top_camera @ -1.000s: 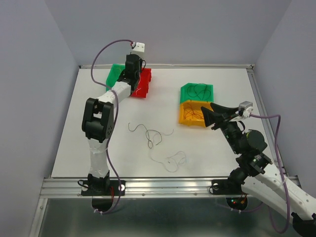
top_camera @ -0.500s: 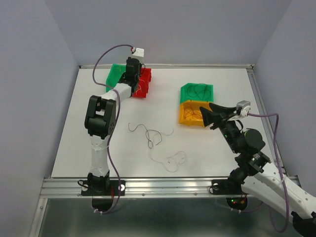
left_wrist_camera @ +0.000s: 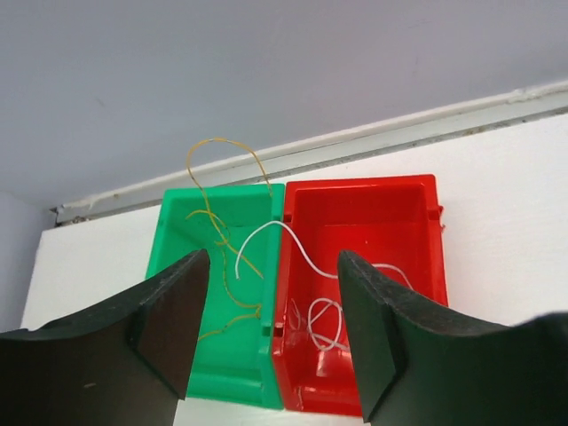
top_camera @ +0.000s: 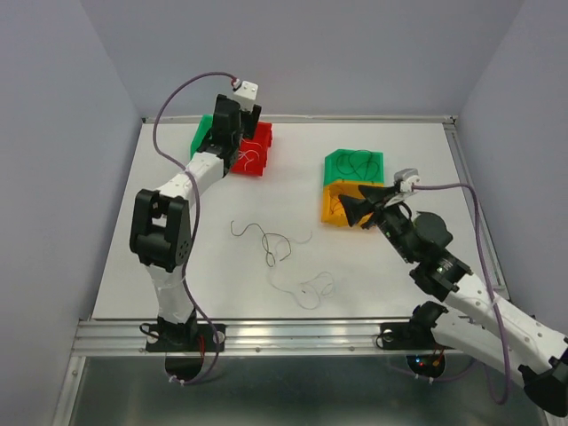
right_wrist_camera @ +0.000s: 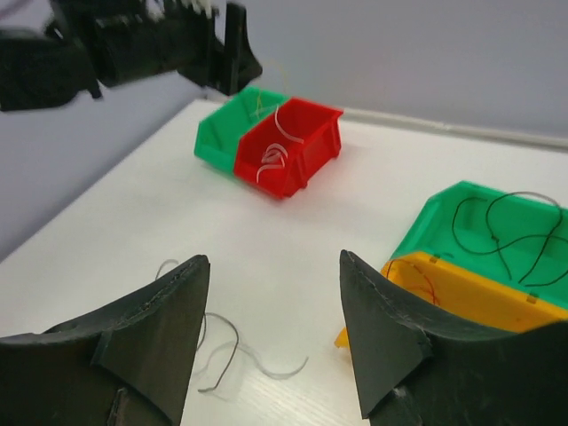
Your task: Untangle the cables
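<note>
The cables lie loose mid-table: a dark curly tangle (top_camera: 273, 245) and a pale white loop (top_camera: 312, 288); the right wrist view shows grey strands (right_wrist_camera: 217, 342) below its fingers. My left gripper (top_camera: 232, 135) hangs open above the back-left bins with nothing between its fingers (left_wrist_camera: 272, 271). Under it a white wire (left_wrist_camera: 311, 266) lies in the red bin (left_wrist_camera: 399, 222), one end arching over the green bin (left_wrist_camera: 177, 240), which holds a yellowish wire (left_wrist_camera: 217, 226). My right gripper (top_camera: 359, 202) is open and empty (right_wrist_camera: 271, 266), beside the yellow bin, right of the tangle.
A second green bin (top_camera: 355, 164) with a dark wire (right_wrist_camera: 497, 226) sits behind the yellow bin (top_camera: 342, 206), which holds a red wire (right_wrist_camera: 426, 284). The table's raised rim (top_camera: 355, 117) runs along the back, grey walls beyond it.
My left gripper opened over the red bin and lifted, its elbow swinging left; the white wire now lies in the bin. My right gripper moved slightly left beside the yellow bin and opened wider.
</note>
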You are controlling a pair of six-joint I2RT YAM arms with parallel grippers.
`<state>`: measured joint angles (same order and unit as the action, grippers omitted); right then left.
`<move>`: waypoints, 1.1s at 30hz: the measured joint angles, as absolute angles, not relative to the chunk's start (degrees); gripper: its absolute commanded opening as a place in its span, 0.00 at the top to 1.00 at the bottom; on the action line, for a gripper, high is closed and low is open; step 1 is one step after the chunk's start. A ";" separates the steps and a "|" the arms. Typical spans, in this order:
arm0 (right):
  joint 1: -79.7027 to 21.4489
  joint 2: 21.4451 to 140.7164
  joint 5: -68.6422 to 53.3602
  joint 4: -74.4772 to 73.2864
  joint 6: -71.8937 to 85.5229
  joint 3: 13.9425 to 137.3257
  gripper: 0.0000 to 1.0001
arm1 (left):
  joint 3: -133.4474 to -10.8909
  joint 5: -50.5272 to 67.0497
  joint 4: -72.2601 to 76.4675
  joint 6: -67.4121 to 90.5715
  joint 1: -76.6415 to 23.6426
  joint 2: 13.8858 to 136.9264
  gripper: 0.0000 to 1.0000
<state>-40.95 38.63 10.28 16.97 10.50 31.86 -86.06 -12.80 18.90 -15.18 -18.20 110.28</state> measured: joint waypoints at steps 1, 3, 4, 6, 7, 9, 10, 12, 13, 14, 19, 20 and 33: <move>-40.95 41.50 9.10 15.75 10.48 33.39 0.34 | -85.43 -11.62 17.50 -16.03 -18.28 108.57 0.17; -40.95 46.57 7.20 13.28 10.46 36.38 0.34 | -82.83 -5.82 14.20 -19.27 -18.72 103.77 0.07; -40.95 49.30 6.13 11.77 10.50 37.91 0.33 | -81.08 -2.92 11.77 -21.15 -19.22 100.82 0.01; -40.95 51.94 5.10 9.74 10.50 38.76 0.32 | -76.79 3.20 8.14 -25.28 -20.53 95.46 0.01; -40.95 52.21 4.82 8.88 10.52 38.79 0.32 | -73.21 6.52 6.52 -27.88 -21.30 92.49 0.01; -40.95 52.18 4.80 7.64 10.66 38.79 0.31 | -65.19 9.76 2.57 -32.51 -23.86 86.26 0.01; -40.95 52.10 4.80 7.44 10.72 38.79 0.31 | -62.52 10.52 0.78 -33.80 -25.12 84.33 0.01; -40.95 52.10 4.75 6.79 10.83 38.94 0.31 | -57.67 11.25 -2.98 -36.32 -27.77 81.60 0.01; -40.95 52.10 4.73 6.37 10.98 38.98 0.31 | -55.92 11.84 -4.84 -37.28 -29.50 80.95 0.01; -40.95 52.12 4.75 5.78 11.11 39.09 0.31 | -54.57 12.32 -6.39 -38.28 -30.59 80.60 0.01; -40.95 52.14 5.67 4.21 11.88 39.40 0.30 | -48.40 13.61 -12.86 -47.22 -30.96 75.81 0.01; -40.95 52.14 5.76 4.10 11.90 39.40 0.30 | -46.81 13.54 -13.02 -50.09 -30.76 74.30 0.01; -40.95 52.12 5.52 3.36 11.79 39.40 0.30 | -42.74 14.35 -12.21 -69.80 -30.68 78.13 0.05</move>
